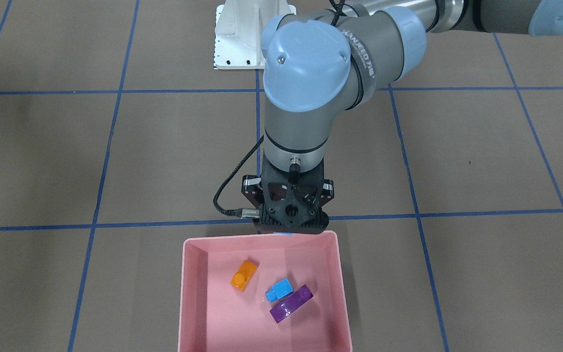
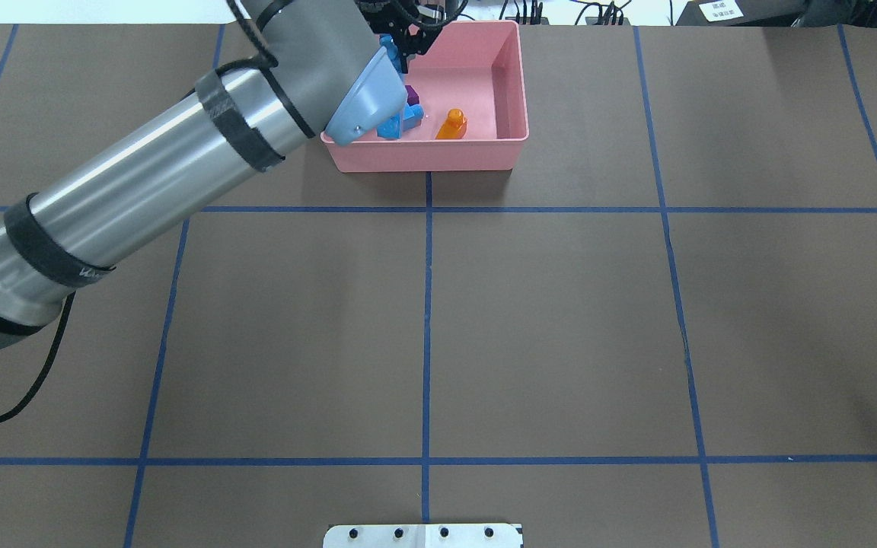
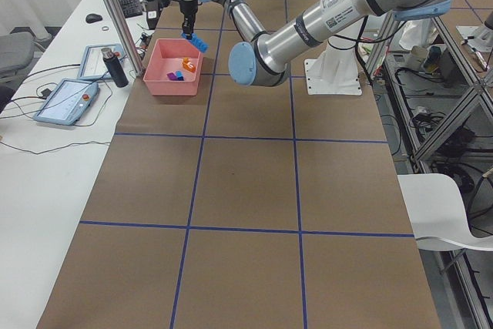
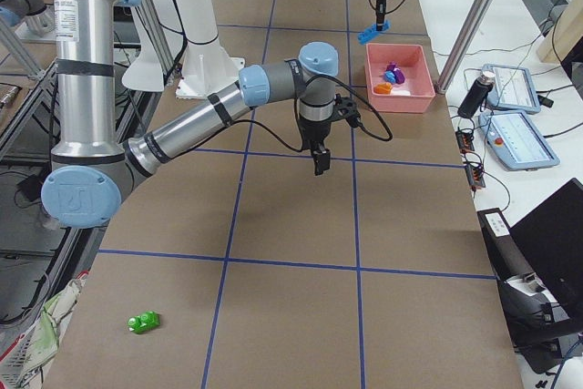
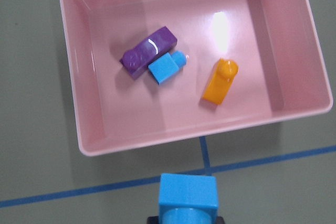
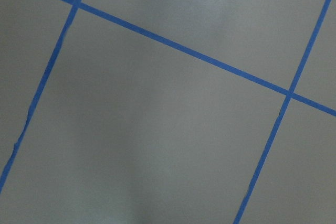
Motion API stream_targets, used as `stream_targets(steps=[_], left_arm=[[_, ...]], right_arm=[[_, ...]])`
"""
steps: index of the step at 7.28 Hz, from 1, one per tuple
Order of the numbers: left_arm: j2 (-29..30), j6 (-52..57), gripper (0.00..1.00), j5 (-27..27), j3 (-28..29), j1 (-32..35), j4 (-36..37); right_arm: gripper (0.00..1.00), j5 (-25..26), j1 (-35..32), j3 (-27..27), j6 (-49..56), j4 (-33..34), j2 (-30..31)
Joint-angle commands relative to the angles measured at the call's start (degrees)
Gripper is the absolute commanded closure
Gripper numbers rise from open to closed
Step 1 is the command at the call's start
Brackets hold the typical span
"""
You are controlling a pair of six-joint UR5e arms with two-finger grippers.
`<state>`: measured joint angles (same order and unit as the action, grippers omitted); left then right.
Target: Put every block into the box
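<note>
The pink box (image 1: 182, 293) holds the orange block (image 1: 244, 275), the small light-blue block (image 1: 279, 290) and the long purple block (image 1: 291, 304). My left gripper (image 1: 291, 227) is shut on the long blue block (image 5: 188, 195). It holds the block end-down above the table, just outside the box's wall on the robot's side. The green block (image 4: 144, 322) lies far off on the table's right part. My right gripper (image 4: 321, 163) hangs over bare table far from the box. I cannot tell whether it is open or shut.
The white pedestal base (image 1: 242, 34) stands behind the left gripper. Past the box, on the operators' desk, are tablets (image 3: 69, 102), a black bottle (image 3: 115, 67) and an aluminium post (image 4: 483, 15). Blue tape lines grid the brown table.
</note>
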<state>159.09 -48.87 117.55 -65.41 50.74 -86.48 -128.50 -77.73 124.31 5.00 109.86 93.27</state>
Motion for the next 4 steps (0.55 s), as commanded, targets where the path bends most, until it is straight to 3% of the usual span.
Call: stream_targets(steps=[1,2,3,4], left_arm=[[3.85,2.7,1.0,-0.47,15.61,1.72,-11.73],[3.86,3.94,1.0,-0.65,16.97,1.99,-11.78],[3.77,3.26,0.9,-0.65,17.16,1.99,-11.52],[3.77,3.17,0.41,-0.65,17.42,1.38,-11.6]], right_arm=[[0.0,-2.19,-4.69,0.32,7.63,0.0,5.5],[0.0,-2.19,-5.4,0.06,10.88,0.0,8.39],[0.0,-2.19,-6.45,0.49,11.17,-0.09,11.64],[0.0,-2.19,-7.07,0.41,11.09,-3.05,14.72]])
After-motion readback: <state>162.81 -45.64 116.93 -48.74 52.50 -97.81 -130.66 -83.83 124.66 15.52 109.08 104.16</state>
